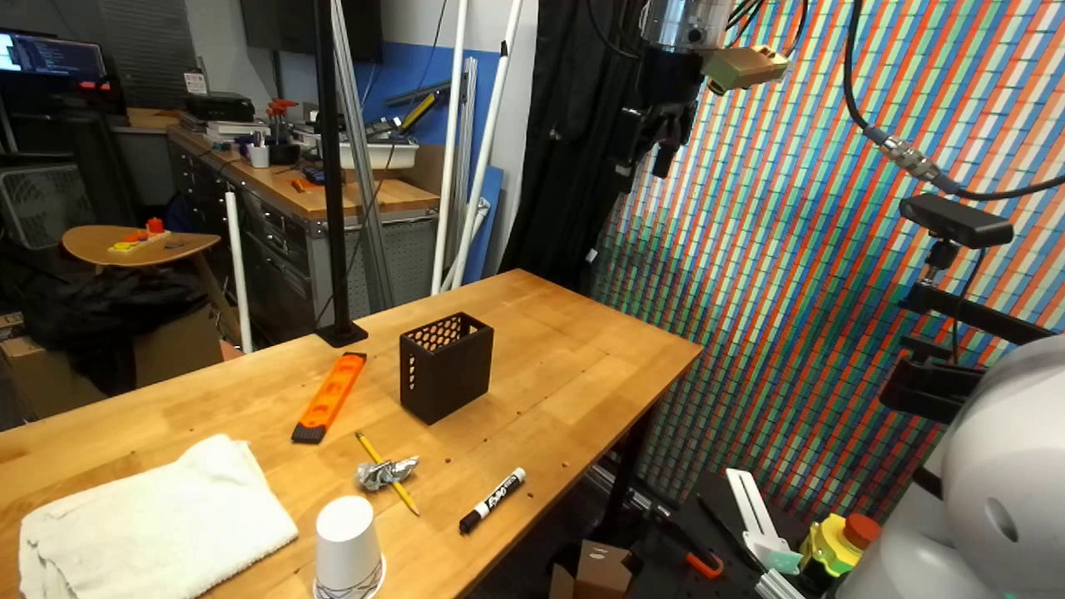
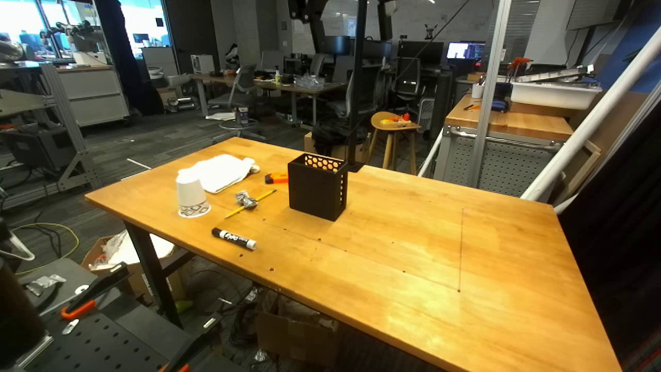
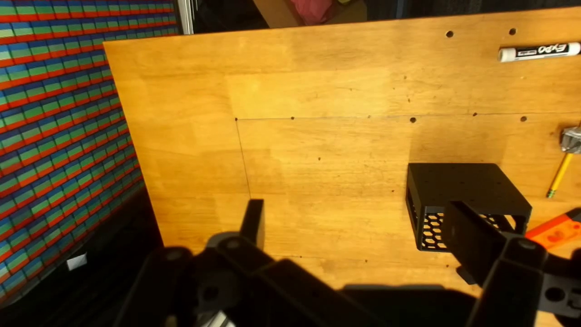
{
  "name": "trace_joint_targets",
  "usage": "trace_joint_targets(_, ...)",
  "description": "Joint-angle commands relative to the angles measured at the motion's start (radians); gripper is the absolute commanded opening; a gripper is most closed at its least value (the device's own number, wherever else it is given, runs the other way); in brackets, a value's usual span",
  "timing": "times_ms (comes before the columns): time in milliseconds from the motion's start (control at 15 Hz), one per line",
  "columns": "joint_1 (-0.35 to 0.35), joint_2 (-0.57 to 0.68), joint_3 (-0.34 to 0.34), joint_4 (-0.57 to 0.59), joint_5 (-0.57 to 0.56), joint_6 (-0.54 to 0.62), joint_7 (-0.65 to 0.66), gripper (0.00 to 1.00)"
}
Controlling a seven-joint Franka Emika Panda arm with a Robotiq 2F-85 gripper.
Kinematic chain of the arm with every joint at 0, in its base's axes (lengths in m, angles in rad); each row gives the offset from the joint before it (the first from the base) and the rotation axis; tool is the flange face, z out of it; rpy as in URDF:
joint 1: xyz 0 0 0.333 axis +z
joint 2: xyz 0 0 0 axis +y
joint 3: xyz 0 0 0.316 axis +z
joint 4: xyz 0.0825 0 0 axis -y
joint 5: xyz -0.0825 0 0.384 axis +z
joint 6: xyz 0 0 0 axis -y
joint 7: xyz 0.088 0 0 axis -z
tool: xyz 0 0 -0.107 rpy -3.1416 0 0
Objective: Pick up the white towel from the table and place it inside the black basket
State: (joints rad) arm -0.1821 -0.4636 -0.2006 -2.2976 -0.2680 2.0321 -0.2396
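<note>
The white towel (image 1: 158, 524) lies folded and rumpled on the light-wood table (image 1: 574, 349), and it also shows in an exterior view (image 2: 222, 173). It is out of the wrist view. The black basket (image 1: 449, 374) stands upright on the table with its open top facing up; it also shows in an exterior view (image 2: 316, 191) and in the wrist view (image 3: 463, 181). My gripper (image 1: 644, 166) hangs high above the table's end, far from the towel. In the wrist view the gripper (image 3: 356, 206) is wide open and empty; one finger hides part of the basket.
A white cup (image 1: 345, 541) stands upside down beside the towel. An orange tool (image 1: 331, 399), a pencil (image 1: 405, 497) with crumpled foil (image 1: 387, 472), and a marker (image 1: 492, 501) lie between towel and basket. A black pole (image 1: 333, 208) rises at the table's edge.
</note>
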Motion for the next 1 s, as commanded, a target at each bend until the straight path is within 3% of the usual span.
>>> trace_joint_targets(0,0.002,0.0,-0.001,0.003,0.0,-0.004,0.0,1.0)
trace_joint_targets(333,0.033,0.025,0.036,0.011,0.003,0.0,0.01,1.0)
trace_joint_targets(933,0.197,0.175,0.211,0.103,0.018,0.008,0.05,1.0)
